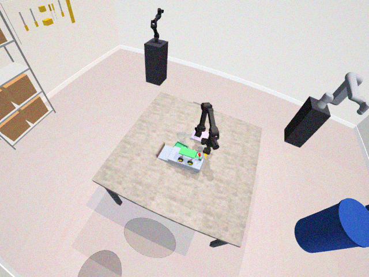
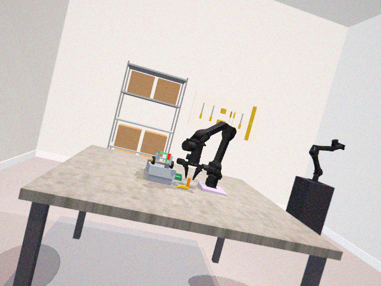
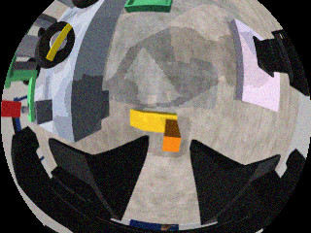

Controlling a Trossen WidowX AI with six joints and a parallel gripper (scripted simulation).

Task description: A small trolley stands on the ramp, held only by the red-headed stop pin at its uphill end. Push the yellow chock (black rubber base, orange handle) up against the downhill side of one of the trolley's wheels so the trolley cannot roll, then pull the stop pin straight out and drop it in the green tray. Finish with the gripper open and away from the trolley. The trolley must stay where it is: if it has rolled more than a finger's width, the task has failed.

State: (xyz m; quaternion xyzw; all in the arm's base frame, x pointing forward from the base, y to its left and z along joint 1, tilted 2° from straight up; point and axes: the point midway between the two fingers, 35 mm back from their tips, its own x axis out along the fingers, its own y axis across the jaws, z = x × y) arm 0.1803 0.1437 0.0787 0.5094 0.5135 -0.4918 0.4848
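Observation:
My gripper (image 1: 206, 152) (image 2: 189, 178) (image 3: 170, 143) is open and points down, its fingertips near the top of the chock's orange handle (image 2: 188, 182). Nothing is gripped. The yellow chock (image 2: 182, 186) (image 3: 146, 120) lies on the table beside the ramp's high end. The ramp (image 1: 195, 167) (image 2: 159, 174) (image 3: 87, 89) bears the trolley (image 1: 187, 152), whose wheel (image 3: 43, 53) shows at left in the wrist view. The red-headed stop pin (image 1: 199, 154) (image 2: 168, 156) (image 3: 11, 109) stands at the trolley's uphill end. The green tray (image 2: 178, 176) (image 3: 148, 7) sits beside the ramp. The chock's black rubber is not discernible.
The arm's pale pink base plate (image 2: 219, 190) (image 3: 262, 92) lies across from the ramp. A brown end board (image 1: 161, 149) stands at the ramp's low end. Faint grey see-through shapes show between ramp and base plate in the wrist view.

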